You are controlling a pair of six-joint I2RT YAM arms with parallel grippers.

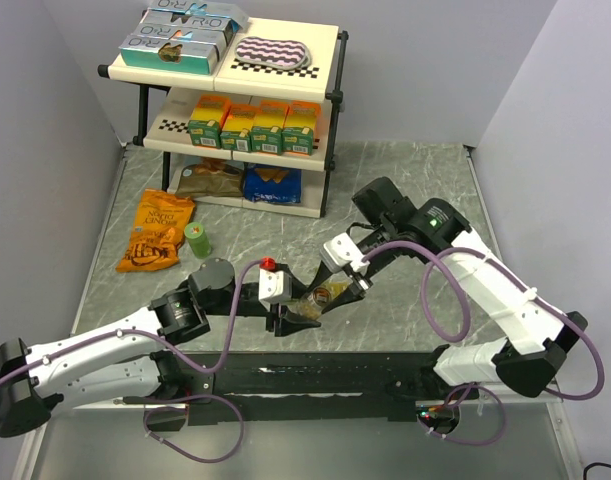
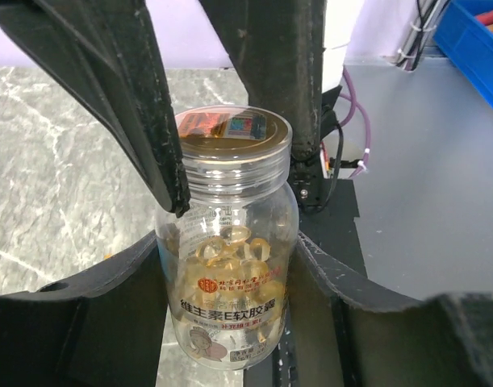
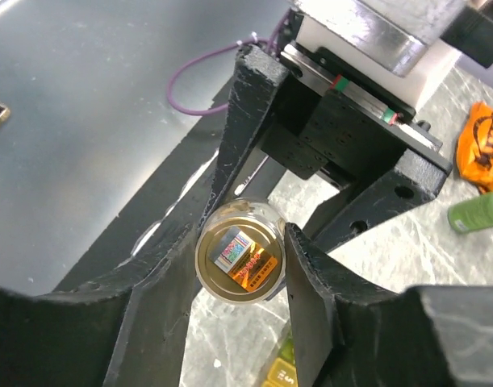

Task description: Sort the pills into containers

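A clear pill bottle (image 1: 319,299) of golden softgels with a gold cap is held between both grippers high above the table. My left gripper (image 1: 293,316) is shut on the bottle's body (image 2: 228,274). My right gripper (image 1: 342,289) is shut on the cap (image 3: 240,262), which sits on the bottle. The right fingers (image 2: 161,145) flank the cap (image 2: 232,131) in the left wrist view. Of the containers, only a few yellow and green compartments (image 3: 279,372) show, on the table below the bottle in the right wrist view; the top view hides most of them under the grippers.
A green cylindrical bottle (image 1: 197,240) and an orange snack bag (image 1: 156,231) lie on the left of the table. A three-tier shelf rack (image 1: 330,95) with boxes stands at the back. Grey walls close in both sides.
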